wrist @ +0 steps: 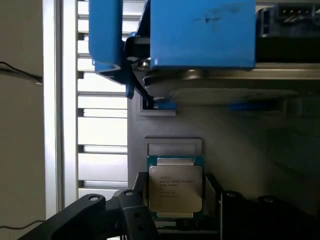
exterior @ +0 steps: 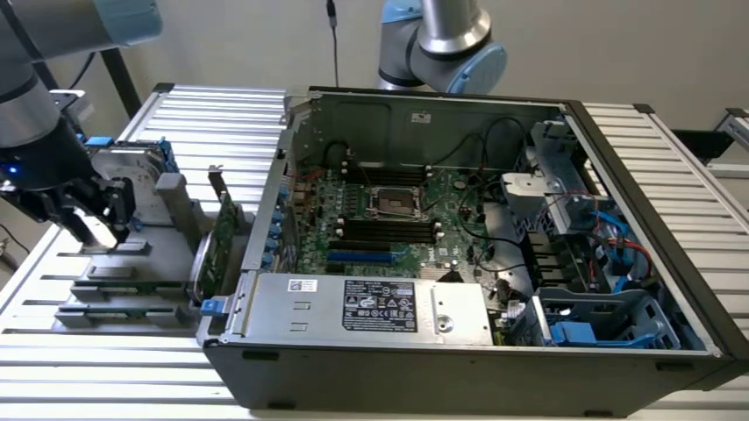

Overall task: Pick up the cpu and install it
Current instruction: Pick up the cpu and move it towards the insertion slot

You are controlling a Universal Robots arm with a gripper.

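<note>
- The hand (exterior: 94, 224) hangs low over the grey parts holder (exterior: 129, 272) on the table (exterior: 223, 114), with open air above it.
- A drive in blue brackets (wrist: 200, 30) stands just beside the chip (wrist: 175, 187).
- An upright green card (exterior: 219, 232) stands between the holder and the computer case (exterior: 468, 368).
- The case is open on top and its socket (exterior: 395, 203) lies uncovered, with cables (exterior: 497, 140) nearby.
- A second arm (exterior: 451, 44) looms over the case's rear wall.

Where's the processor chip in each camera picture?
Wrist view: the chip is held between the gripper's fingers, label up, above the grey tray.
Exterior view: it is the bright plate between the gripper's fingertips, over that tray at the exterior view's left.
Shared landmark: the drive in blue brackets.
</note>
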